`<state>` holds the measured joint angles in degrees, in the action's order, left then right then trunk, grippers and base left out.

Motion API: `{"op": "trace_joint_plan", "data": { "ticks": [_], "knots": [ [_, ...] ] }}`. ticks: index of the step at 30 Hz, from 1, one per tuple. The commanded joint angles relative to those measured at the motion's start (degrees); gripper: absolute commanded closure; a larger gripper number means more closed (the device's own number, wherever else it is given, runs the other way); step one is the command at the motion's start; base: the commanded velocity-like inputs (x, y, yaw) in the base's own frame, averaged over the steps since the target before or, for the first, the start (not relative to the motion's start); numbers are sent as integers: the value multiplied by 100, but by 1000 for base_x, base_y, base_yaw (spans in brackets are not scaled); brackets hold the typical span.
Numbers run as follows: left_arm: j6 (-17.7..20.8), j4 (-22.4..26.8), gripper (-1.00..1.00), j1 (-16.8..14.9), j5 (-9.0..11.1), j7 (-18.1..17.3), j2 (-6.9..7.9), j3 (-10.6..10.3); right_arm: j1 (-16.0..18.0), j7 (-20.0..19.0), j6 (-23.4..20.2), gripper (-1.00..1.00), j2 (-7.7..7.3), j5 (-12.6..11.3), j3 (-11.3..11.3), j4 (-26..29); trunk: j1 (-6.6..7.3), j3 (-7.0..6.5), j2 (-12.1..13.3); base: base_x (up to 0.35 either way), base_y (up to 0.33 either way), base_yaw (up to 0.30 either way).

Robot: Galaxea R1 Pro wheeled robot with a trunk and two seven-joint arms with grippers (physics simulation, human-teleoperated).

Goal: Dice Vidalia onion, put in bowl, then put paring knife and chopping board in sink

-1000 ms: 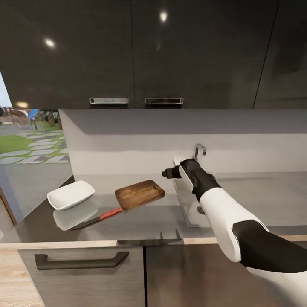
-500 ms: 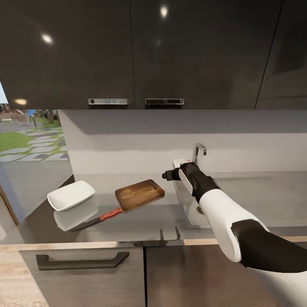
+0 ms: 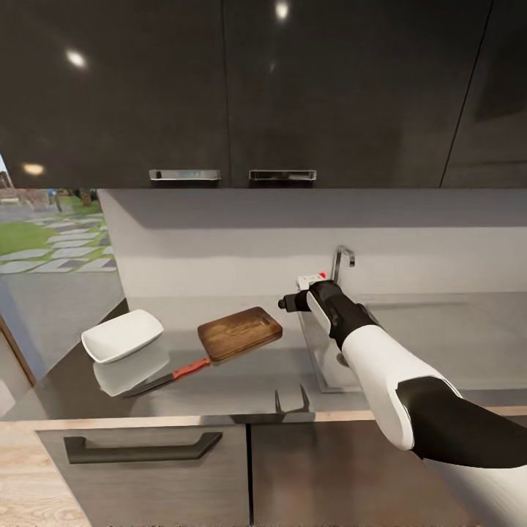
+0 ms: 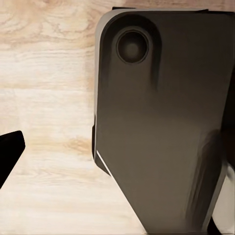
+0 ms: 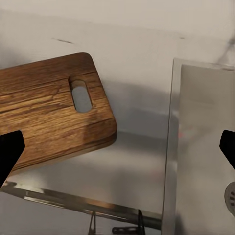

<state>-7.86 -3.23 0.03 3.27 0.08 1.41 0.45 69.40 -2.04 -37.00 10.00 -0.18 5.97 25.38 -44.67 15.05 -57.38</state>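
**Ana:** Since the whole head picture slid a little, did anything on the worktop [image 3: 439, 344] move?

**Ben:** No. The robot's head moved, not the things. The right arm [image 3: 380, 366] hangs where it was a second ago, up over the far left corner of the sink [image 3: 316, 359]. So the onion job looks hardly begun.

**Ana:** Where are the things?

**Ben:** The chopping board [image 3: 239, 333] lies flat between the sink and the bowl [image 3: 121, 334]. The paring knife [image 3: 172, 373] lies by the board's front corner, with its red handle end at the board.

**Ana:** Is the right tool [image 3: 287, 300] wide?

**Ben:** The head view is too small to tell. The right wrist view shows it wide and empty, above the board's handle hole [image 5: 81, 95] and the sink's edge.

**Ana:** And the left tool [image 4: 10, 152]?

**Ben:** Its wrist view shows one black finger over a wooden floor [image 4: 49, 73]. Ben cannot tell if it is wide.
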Motion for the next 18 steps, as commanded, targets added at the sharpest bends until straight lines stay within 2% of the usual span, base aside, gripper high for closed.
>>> {"op": "trace_joint_plan", "data": {
  "ticks": [1,8,18],
  "knots": [
    [-32,-11,-100,-3,33,1,0,1,3,-7,-27,-100,0,1,10,5,22,-3,37,0,0,0],
    [-32,-11,-100,-3,33,1,0,2,3,-7,-27,-100,0,1,10,1,176,-64,318,0,0,0],
    [-37,-4,-100,-3,33,-5,0,3,3,-7,-27,-100,0,1,10,-4,176,27,318,0,0,0]
  ]
}}
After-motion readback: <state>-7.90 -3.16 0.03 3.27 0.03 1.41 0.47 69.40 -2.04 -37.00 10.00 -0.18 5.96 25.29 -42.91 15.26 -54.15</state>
